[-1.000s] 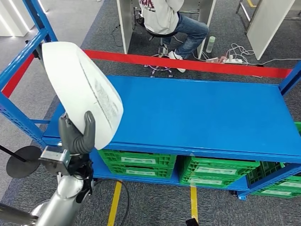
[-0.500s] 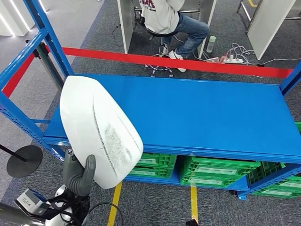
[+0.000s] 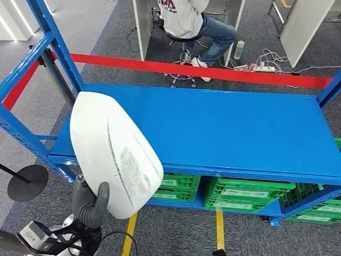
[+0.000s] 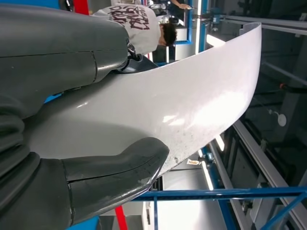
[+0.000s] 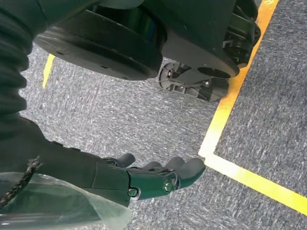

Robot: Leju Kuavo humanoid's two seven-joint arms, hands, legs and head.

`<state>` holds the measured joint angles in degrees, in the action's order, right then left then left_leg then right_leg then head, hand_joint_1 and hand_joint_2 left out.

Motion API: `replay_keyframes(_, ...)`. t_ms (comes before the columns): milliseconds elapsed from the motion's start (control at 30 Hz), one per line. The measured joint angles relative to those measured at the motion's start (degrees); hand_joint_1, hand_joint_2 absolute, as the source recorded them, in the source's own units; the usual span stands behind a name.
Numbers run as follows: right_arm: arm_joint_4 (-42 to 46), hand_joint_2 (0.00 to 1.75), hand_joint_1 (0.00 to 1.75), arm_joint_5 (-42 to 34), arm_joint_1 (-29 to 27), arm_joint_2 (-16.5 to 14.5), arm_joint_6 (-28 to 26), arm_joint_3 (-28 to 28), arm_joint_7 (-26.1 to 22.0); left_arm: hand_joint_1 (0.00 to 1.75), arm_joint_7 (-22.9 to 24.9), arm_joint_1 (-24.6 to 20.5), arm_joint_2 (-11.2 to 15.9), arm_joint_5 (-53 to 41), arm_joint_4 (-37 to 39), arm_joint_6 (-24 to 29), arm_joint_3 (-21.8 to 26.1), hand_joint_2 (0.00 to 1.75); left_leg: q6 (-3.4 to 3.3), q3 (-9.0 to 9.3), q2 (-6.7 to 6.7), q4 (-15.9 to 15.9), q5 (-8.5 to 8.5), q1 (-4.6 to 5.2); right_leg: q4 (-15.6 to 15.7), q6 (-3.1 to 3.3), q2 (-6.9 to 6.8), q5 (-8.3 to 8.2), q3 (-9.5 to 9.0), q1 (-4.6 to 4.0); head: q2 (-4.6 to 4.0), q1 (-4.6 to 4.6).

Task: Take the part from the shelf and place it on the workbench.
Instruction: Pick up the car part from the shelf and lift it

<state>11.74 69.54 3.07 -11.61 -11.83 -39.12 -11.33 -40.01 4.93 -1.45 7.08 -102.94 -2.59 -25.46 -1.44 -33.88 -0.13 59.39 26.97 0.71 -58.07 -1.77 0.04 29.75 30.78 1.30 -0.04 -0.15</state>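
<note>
My left hand (image 3: 90, 201) grips the lower edge of a large white curved shell part (image 3: 114, 153) and holds it up in front of the blue shelf (image 3: 225, 128), over the shelf's left front corner. The left wrist view has the thumb (image 4: 115, 167) pressed on the part's (image 4: 188, 96) glossy white surface, with darker fingers behind it. My right hand (image 5: 152, 177) hangs by my side above grey carpet, its fingers stretched out and holding nothing.
The shelf's top board is bare; green crates (image 3: 245, 193) sit on the level below. Blue uprights (image 3: 52, 40) and a red beam (image 3: 201, 72) frame the rack. A person (image 3: 193, 24) sits on a stool behind it. Yellow floor lines (image 3: 130, 234) run underneath.
The left hand carried the part off the shelf's left end, down and toward me, a second ago; in the last half second it sank very slightly.
</note>
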Motion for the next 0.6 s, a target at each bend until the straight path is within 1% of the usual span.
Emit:
replay_keyframes(100, 0.0, 1.75, 0.0, 0.5, 0.0, 0.0, -1.2, 0.0, 1.0, 1.75, 0.0, 0.1, -0.1, 0.3, 0.0, -0.4, 0.2, 1.75, -0.29, -0.08, 0.0, 0.2, 0.16, 0.12, 0.1, -0.24, 0.0, -0.02, -0.03, 0.13, 0.0, -0.01)
replay_keyframes(167, 0.0, 1.75, 0.0, 0.9, 0.0, 0.0, -1.9, 0.0, 1.5, 1.75, 0.0, 0.1, -0.2, 0.5, -0.2, -0.5, 0.4, 1.75, -0.62, 0.01, 0.0, -0.1, 0.06, 0.1, 0.4, -0.62, -0.01, -0.09, -0.2, 0.11, 0.0, -0.01)
replay_keyframes(200, 0.0, 1.75, 0.0, 1.0, 0.0, 0.0, -2.1, 0.0, 1.8, 1.75, 0.0, 0.1, -0.3, 0.7, -0.3, -0.7, 0.4, 1.75, -0.85, 0.25, 0.04, -0.6, -0.16, -0.05, 0.3, -0.78, -0.02, 0.1, -0.15, 0.07, 0.0, 0.0)
replay_keyframes(233, 0.0, 1.75, 0.0, 1.1, 0.1, 0.0, -2.4, 0.0, 2.2, 1.75, 0.3, 0.1, -0.3, 1.0, -0.4, -1.0, 0.4, 1.75, -1.1, 0.52, 0.08, -1.1, -0.41, -0.25, -0.4, -0.88, -0.02, 0.74, 0.23, 0.0, 0.0, 0.08)
replay_keyframes(267, 0.0, 1.75, 0.0, 1.4, 0.1, 0.0, -2.9, 0.0, 3.0, 1.75, 0.7, 0.1, -0.4, 1.5, -0.5, -1.4, 0.4, 1.75, -1.32, 0.76, 0.13, -1.6, -0.66, -0.46, -2.3, -0.94, -0.03, 1.94, 1.14, -0.07, 0.0, 0.18)
replay_keyframes(300, 0.0, 1.75, 0.0, 1.7, 0.1, 0.0, -3.5, 0.0, 4.3, 1.75, 1.5, 0.2, -0.6, 2.0, -0.5, -1.9, 0.5, 1.75, -1.43, 0.88, 0.18, -1.8, -0.78, -0.57, -5.3, -0.95, -0.03, 3.61, 2.68, -0.05, 0.0, 0.26)
replay_keyframes(333, 0.0, 1.75, 0.0, 2.1, 0.2, 0.0, -4.3, 0.0, 5.9, 1.75, 2.3, 0.3, -0.6, 2.5, -0.4, -2.4, 0.5, 1.75, -1.49, 0.87, 0.22, -1.9, -0.79, -0.61, -9.1, -1.01, -0.05, 5.36, 4.52, -0.06, 0.0, 0.32)
replay_keyframes(367, 0.0, 1.75, 0.0, 2.7, 0.5, 0.0, -5.1, 0.0, 7.8, 1.75, 3.1, 0.4, -0.7, 2.8, -0.4, -2.7, 0.5, 1.75, -1.5, 0.86, 0.28, -1.9, -0.78, -0.61, -12.5, -1.12, -0.07, 6.57, 6.18, -0.06, 0.0, 0.32)
replay_keyframes(400, 0.0, 1.75, 0.0, 3.2, 0.7, 0.0, -5.7, 0.1, 9.6, 1.75, 3.8, 0.4, -0.7, 3.0, -0.3, -2.9, 0.5, 1.75, -1.47, 0.87, 0.34, -1.9, -0.74, -0.61, -14.5, -1.21, -0.1, 6.8, 7.12, -0.03, 0.0, 0.3)
replay_keyframes(433, 0.0, 1.75, 0.0, 3.8, 1.0, -0.1, -6.1, 0.3, 11.2, 1.75, 4.3, 0.5, -0.8, 3.2, -0.1, -3.2, 0.5, 1.75, -1.4, 0.91, 0.37, -1.8, -0.69, -0.63, -14.3, -1.28, -0.17, 5.89, 7.03, 0.04, 0.0, 0.29)
replay_keyframes(467, 0.0, 1.75, 0.0, 4.4, 1.2, -0.1, -6.5, 0.4, 12.8, 1.75, 4.5, 0.5, -0.8, 3.4, 0.0, -3.4, 0.5, 1.75, -1.26, 0.98, 0.33, -1.7, -0.61, -0.68, -11.8, -1.31, -0.23, 4.02, 5.85, 0.15, 0.0, 0.3)
replay_keyframes(500, 0.0, 1.75, 0.0, 4.8, 1.3, -0.1, -6.9, 0.6, 14.2, 1.75, 4.7, 0.5, -0.9, 3.5, 0.1, -3.7, 0.4, 1.75, -1.03, 1.04, 0.25, -1.6, -0.47, -0.74, -8.0, -1.33, -0.29, 1.9, 4.06, 0.3, 0.0, 0.31)
replay_keyframes(533, 0.0, 1.75, 0.0, 5.1, 1.3, -0.1, -7.2, 0.7, 15.5, 1.75, 4.8, 0.5, -0.9, 3.7, 0.1, -3.9, 0.5, 1.75, -0.69, 0.99, 0.16, -1.3, -0.29, -0.67, -4.4, -1.32, -0.32, 0.49, 2.35, 0.34, 0.0, 0.36)
replay_keyframes(567, 0.0, 1.75, 0.0, 5.3, 1.4, -0.2, -7.6, 0.7, 16.6, 1.75, 5.0, 0.5, -1.0, 3.7, 0.2, -3.9, 0.5, 1.75, -0.31, 0.85, 0.08, -1.0, -0.17, -0.59, -1.8, -1.11, -0.27, -0.21, 1.02, 0.35, 0.0, 0.36)
replay_keyframes(600, 0.0, 1.75, 0.0, 5.3, 1.4, -0.2, -8.0, 0.8, 17.5, 1.75, 5.1, 0.6, -1.0, 3.6, 0.2, -3.9, 0.5, 1.75, 0.07, 0.69, 0.06, -0.8, -0.12, -0.49, -0.4, -0.84, -0.18, -0.25, 0.35, 0.29, 0.0, 0.31)
